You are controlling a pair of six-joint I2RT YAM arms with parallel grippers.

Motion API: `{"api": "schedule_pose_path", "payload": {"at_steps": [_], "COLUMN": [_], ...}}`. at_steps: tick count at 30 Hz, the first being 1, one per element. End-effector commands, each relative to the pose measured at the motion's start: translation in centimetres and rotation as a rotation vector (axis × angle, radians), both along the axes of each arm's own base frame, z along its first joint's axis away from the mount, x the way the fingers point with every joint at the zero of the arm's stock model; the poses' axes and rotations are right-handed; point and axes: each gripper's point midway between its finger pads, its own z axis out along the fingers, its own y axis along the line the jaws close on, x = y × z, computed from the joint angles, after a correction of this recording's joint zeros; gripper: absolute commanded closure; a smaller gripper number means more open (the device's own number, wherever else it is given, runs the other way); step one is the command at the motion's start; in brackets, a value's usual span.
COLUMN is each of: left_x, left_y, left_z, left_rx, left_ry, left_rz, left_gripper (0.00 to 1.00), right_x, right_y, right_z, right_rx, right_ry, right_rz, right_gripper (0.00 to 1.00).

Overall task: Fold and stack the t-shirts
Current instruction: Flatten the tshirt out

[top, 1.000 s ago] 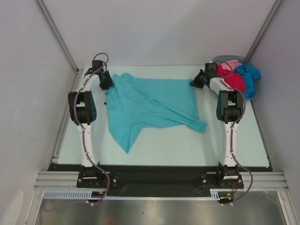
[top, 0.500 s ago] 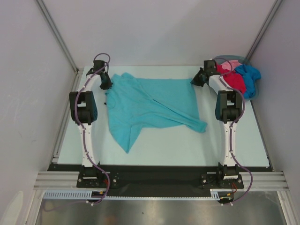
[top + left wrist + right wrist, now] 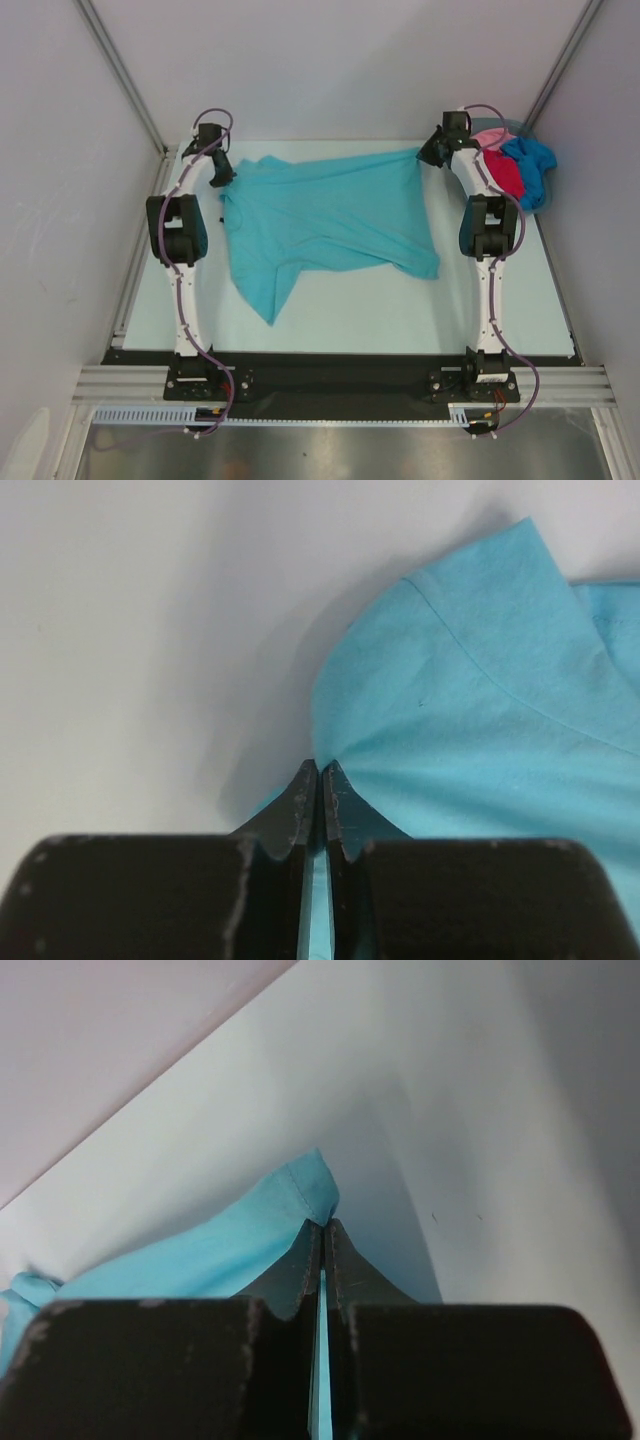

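Note:
A teal t-shirt (image 3: 320, 215) lies spread across the far half of the table, its far edge pulled up between the two arms. My left gripper (image 3: 222, 178) is shut on the shirt's far left edge; the left wrist view shows teal cloth (image 3: 470, 720) pinched between the closed fingers (image 3: 300, 805). My right gripper (image 3: 424, 152) is shut on the far right corner, and in the right wrist view the hemmed corner (image 3: 300, 1188) sticks out past the fingertips (image 3: 338, 1260). Red (image 3: 505, 172), pink (image 3: 490, 138) and blue (image 3: 535, 160) t-shirts are heaped at the far right.
A grey-blue basket (image 3: 543, 190) at the far right corner holds the heap of shirts, right behind the right arm. White walls close in on the table's left, far and right sides. A sleeve of the teal shirt (image 3: 268, 292) trails toward the near left.
My left gripper closed on the teal shirt's far left edge, and my right gripper, already shut, lifted the far right corner up and back. The far edge is now drawn taut and the wrinkles across the shirt have smoothed out.

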Motion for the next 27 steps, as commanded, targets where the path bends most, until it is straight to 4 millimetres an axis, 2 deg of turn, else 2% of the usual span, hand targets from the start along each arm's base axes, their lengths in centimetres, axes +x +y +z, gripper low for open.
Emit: {"api": "schedule_pose_path", "payload": {"at_steps": [1, 4, 10, 14, 15, 16, 21, 23, 25, 27], "left_x": [2.2, 3.0, 4.3, 4.8, 4.9, 5.2, 5.3, 5.1, 5.1, 5.2], "left_y": [1.2, 0.4, -0.1, 0.5, 0.7, 0.6, -0.3, -0.4, -0.7, -1.3], "left_z": [6.4, 7.2, 8.1, 8.9, 8.9, 9.2, 8.2, 7.4, 6.7, 6.3], "left_rx": [0.014, -0.020, -0.047, -0.049, -0.057, -0.074, -0.093, -0.089, -0.104, -0.127], "left_ry": [-0.144, -0.179, -0.222, -0.246, -0.250, -0.262, -0.248, -0.230, -0.224, -0.221], "left_rz": [0.028, 0.001, -0.019, -0.006, -0.001, -0.002, -0.020, -0.026, -0.034, -0.040], "left_gripper": [0.90, 0.85, 0.83, 0.83, 0.83, 0.84, 0.84, 0.83, 0.82, 0.80], "right_x": [1.1, 1.6, 2.7, 3.7, 4.0, 4.3, 5.6, 5.7, 5.5, 5.8], "right_y": [-1.7, -2.0, -1.6, -1.7, -3.2, -3.3, -3.1, -2.8, -2.4, -2.3], "right_z": [0.7, 0.3, 0.6, 2.2, 2.5, 2.8, 5.7, 6.3, 5.8, 6.5], "right_rx": [-0.036, -0.034, -0.013, 0.002, 0.006, 0.016, 0.065, 0.069, 0.064, 0.072], "right_ry": [-0.027, -0.039, -0.089, -0.154, -0.166, -0.179, -0.281, -0.296, -0.295, -0.334], "right_rz": [-0.034, -0.042, -0.047, -0.060, -0.083, -0.082, -0.069, -0.062, -0.049, -0.046], "right_gripper": [1.00, 1.00, 1.00, 1.00, 1.00, 1.00, 1.00, 1.00, 1.00, 1.00]}}
